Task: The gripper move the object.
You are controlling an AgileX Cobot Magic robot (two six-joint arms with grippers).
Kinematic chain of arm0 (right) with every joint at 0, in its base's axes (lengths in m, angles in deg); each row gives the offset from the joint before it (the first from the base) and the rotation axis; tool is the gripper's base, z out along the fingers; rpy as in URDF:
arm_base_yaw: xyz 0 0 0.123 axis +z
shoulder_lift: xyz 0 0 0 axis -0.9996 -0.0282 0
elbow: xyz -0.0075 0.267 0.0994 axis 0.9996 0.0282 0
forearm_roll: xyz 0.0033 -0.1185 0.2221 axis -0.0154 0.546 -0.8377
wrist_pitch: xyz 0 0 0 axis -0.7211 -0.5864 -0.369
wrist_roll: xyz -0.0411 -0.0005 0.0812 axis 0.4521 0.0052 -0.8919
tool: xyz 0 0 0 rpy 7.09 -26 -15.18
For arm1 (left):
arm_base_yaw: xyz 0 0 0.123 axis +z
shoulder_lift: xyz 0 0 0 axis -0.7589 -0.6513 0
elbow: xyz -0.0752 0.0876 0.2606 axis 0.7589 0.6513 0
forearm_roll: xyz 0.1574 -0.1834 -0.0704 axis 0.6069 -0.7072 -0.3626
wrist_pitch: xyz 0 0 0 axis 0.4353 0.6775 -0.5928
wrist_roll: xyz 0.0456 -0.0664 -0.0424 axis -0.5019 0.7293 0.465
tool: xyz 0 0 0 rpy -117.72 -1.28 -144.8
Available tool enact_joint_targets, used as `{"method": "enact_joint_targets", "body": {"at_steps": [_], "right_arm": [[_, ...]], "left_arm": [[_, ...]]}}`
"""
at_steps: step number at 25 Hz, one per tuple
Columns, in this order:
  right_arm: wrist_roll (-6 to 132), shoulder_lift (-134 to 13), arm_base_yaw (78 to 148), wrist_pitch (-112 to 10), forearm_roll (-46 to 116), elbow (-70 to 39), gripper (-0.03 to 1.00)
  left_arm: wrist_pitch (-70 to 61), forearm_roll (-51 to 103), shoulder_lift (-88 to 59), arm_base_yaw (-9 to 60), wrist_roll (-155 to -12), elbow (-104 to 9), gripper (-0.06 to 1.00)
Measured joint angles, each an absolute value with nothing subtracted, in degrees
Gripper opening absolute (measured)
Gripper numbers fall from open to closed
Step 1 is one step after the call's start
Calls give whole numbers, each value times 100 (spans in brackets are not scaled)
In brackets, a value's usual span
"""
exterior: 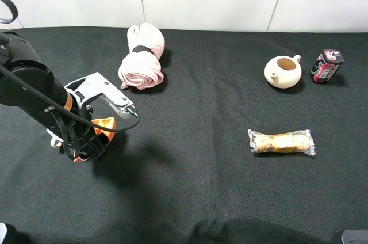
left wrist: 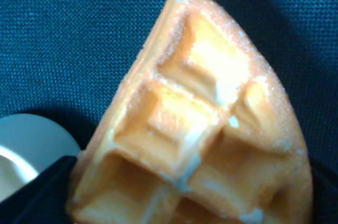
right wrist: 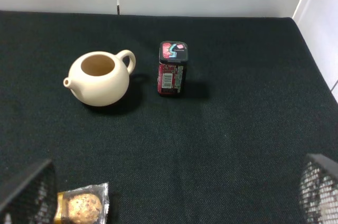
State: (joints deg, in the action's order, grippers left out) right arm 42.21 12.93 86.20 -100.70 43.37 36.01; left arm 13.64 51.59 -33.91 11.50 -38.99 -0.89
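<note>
The object, an orange-yellow toy waffle wedge (left wrist: 206,123) with a square grid top, fills the left wrist view. It sits between the dark fingers (left wrist: 37,195) of my left gripper (left wrist: 179,208). In the exterior high view only its orange edge (exterior: 106,124) shows beside the left gripper (exterior: 86,151), which points down at the left of the black table and is shut on the waffle. I cannot tell whether the waffle touches the cloth. My right gripper (right wrist: 171,203) is open and empty, with its mesh fingertips (right wrist: 319,192) wide apart.
A rolled pink and white cloth (exterior: 142,57) lies at the back left. A cream teapot (exterior: 283,72) and a red and black can (exterior: 326,66) stand at the back right. A clear-wrapped snack pack (exterior: 282,142) lies right of centre. A small white round thing (left wrist: 26,150) sits beside the left gripper.
</note>
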Motion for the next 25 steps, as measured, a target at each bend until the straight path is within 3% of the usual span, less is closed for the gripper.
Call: {"method": "enact_joint_targets", "body": {"at_steps": [11,25], "right_arm": [[4221,1293,8620,-10070,4337,3601,69],[4221,1293,8620,-10070,4337,3601,69]], "left_arm": [[1359,5159,-3391,1150,-3897,-89,96],[1997,5075,-3391,1150,-3897,-557,97]]}}
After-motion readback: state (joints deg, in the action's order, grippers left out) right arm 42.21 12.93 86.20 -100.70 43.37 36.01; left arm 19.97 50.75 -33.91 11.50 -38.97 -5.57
